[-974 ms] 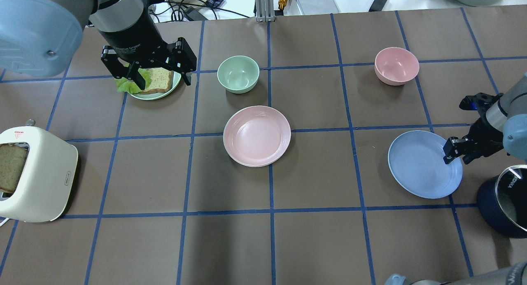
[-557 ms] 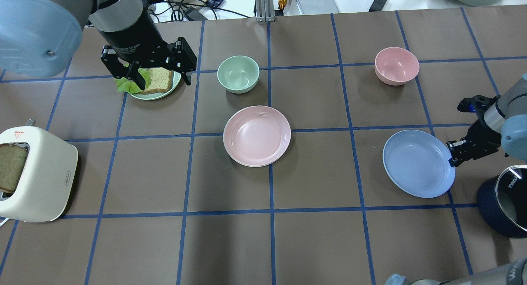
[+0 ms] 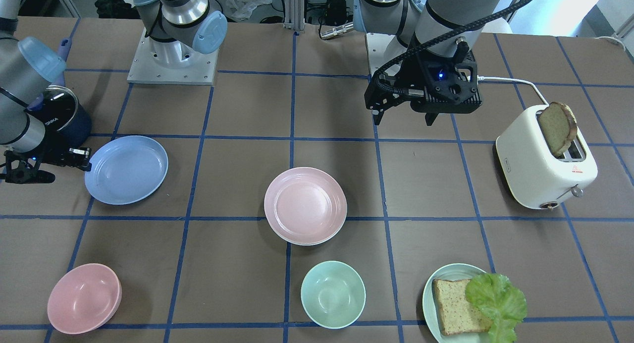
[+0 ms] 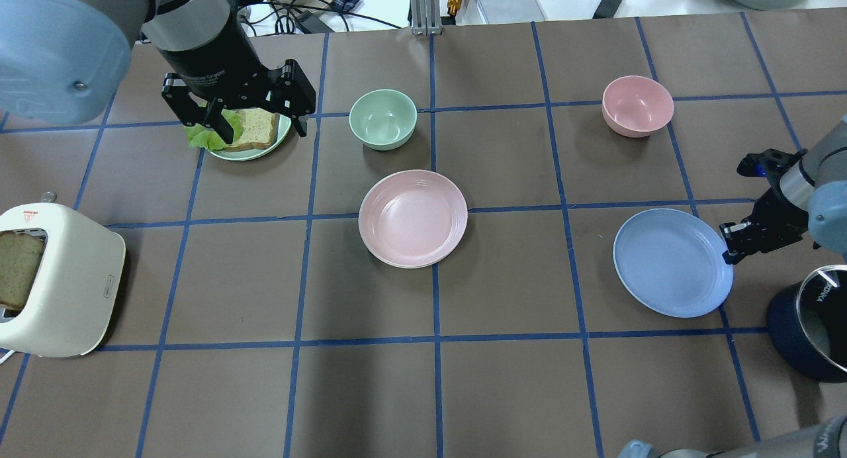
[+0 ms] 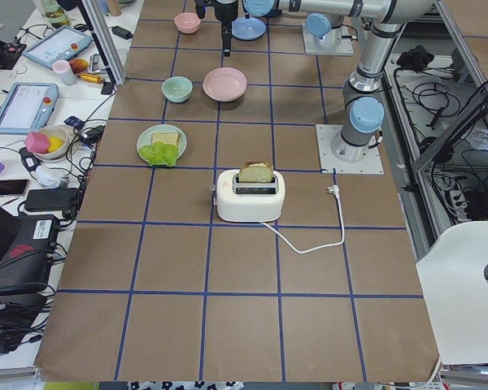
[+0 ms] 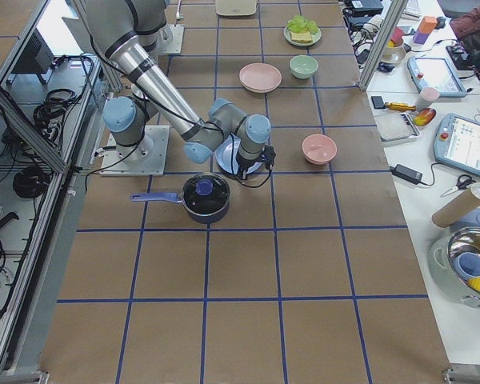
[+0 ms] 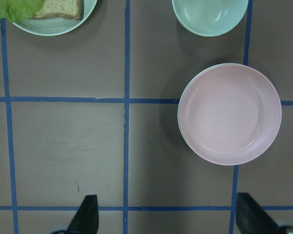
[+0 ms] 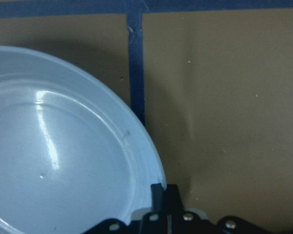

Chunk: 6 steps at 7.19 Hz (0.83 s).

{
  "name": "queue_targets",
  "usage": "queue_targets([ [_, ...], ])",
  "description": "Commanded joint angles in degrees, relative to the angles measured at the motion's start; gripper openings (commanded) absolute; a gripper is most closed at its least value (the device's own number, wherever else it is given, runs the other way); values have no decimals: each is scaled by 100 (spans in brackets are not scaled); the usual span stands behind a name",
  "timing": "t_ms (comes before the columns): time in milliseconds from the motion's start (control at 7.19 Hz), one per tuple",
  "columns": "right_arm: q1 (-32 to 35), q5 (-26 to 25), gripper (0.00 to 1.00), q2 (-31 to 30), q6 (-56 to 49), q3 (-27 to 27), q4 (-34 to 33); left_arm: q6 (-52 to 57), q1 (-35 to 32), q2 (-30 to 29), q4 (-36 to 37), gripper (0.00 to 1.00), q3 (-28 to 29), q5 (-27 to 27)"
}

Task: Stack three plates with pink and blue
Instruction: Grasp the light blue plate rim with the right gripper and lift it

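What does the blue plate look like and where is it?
The blue plate is round, shallow and light blue, like matte plastic, with a low raised rim and a soft shine inside. It is empty and lies flat, right side up, on the brown table, over a blue tape line. It sits apart from the pink plate and the dark pot. The right gripper meets its rim on the pot's side; whether it pinches the rim is unclear.

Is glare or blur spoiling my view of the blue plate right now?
Right wrist view: a bright glare streak on the blue plate, image soft but rim readable. Overhead view: sharp, even light, only soft shadows by the pink plate.
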Motion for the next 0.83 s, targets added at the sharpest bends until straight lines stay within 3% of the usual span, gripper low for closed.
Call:
queue_targets([
  [0,9,-2,0,-55,16,-41,19,4,0,3,0,100,0,-1],
  [139,52,7,0,-256,77,-102,88,4,0,3,0,100,0,-1],
  [278,79,33,0,-397,147,-381,602,4,0,3,0,100,0,-1],
  [696,464,269,0,-398,401,-1497,1756,4,0,12,0,100,0,-1],
])
